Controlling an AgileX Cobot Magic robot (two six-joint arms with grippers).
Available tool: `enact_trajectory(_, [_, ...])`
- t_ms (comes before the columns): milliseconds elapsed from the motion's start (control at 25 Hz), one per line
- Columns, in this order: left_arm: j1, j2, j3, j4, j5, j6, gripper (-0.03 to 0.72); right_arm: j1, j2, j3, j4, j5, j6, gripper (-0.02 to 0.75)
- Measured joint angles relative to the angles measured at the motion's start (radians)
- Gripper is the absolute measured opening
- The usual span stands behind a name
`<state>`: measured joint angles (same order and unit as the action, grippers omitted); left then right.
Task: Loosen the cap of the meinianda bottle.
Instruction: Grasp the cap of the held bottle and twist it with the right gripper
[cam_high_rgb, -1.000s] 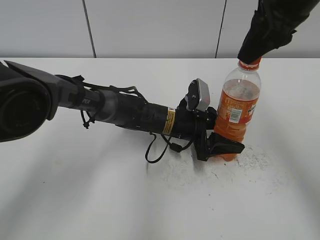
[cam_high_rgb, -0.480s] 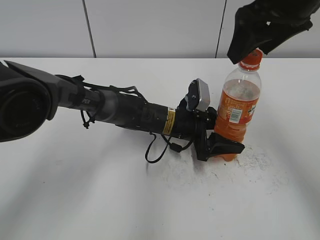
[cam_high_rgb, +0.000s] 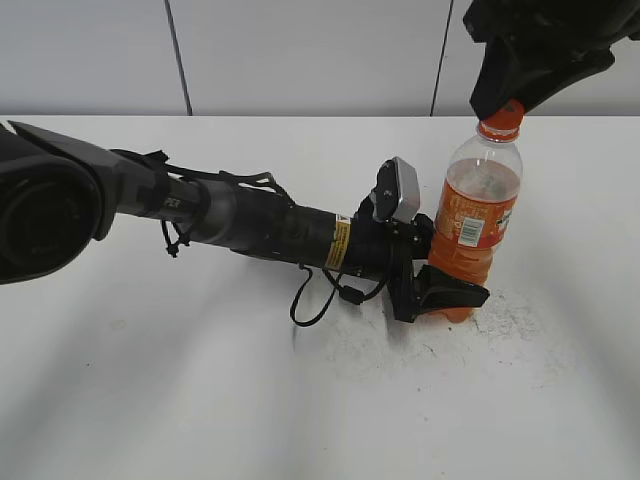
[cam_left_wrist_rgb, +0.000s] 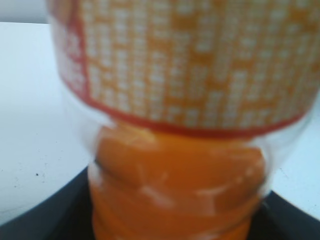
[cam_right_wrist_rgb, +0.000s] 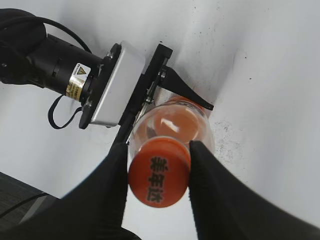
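- Bottle (cam_high_rgb: 476, 232) upright on the white table (cam_high_rgb: 200, 400), right of centre in the exterior view, long axis vertical.
- Left gripper (cam_high_rgb: 440, 295) clamped low on the bottle, below the label; arm lying almost flat along the table from the left. In the left wrist view, only blurred orange body and dark finger edges on both sides.
- Cap (cam_right_wrist_rgb: 159, 178) on top of the neck, seen from above in the right wrist view, print facing the camera.
- Right gripper (cam_right_wrist_rgb: 157, 165) directly over the cap, closing at cap height. Two black fingers (cam_right_wrist_rgb: 112, 175), one on each side of the cap, very close to its ribbed side.
- Contact with the ribs: looks like touching on both sides, but cannot tell for sure if really clamped. In the exterior view (cam_high_rgb: 500, 118) most of the cap visible below the fingers, so perhaps only the upper rim gripped.
- Key relation: cap between the right jaws, twist axis the same as the bottle axis. Right arm clearly the nearer one for turning; left only for holding the body fixed.
- Probably needed next: firm squeeze first, then rotation about the vertical axis. Risk of slipping on the ribs if the grip stays shallow.
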<state>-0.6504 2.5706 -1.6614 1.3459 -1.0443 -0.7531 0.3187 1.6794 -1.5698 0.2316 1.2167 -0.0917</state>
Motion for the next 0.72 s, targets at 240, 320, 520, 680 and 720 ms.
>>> enact_trajectory(240, [0.000, 0.000, 0.000, 0.000, 0.000, 0.000, 0.519, 0.000, 0.000, 0.000, -0.017, 0.000, -0.168, 0.283])
enact_trajectory(320, [0.000, 0.000, 0.000, -0.001, 0.000, -0.003, 0.519, 0.001, 0.000, 0.000, -0.031, 0.000, -0.310, 0.283])
enact_trajectory(520, [0.000, 0.000, 0.000, -0.005, 0.003, -0.007, 0.519, 0.001, 0.000, 0.000, -0.048, 0.000, -0.646, 0.283])
enact_trajectory(680, [0.000, 0.000, 0.000, -0.005, 0.003, -0.007, 0.519, 0.001, 0.000, 0.000, -0.048, 0.000, -0.719, 0.283])
enact_trajectory(720, [0.000, 0.000, 0.000, -0.005, 0.003, -0.007, 0.519, 0.001, 0.000, 0.000, -0.048, 0.000, -0.723, 0.283])
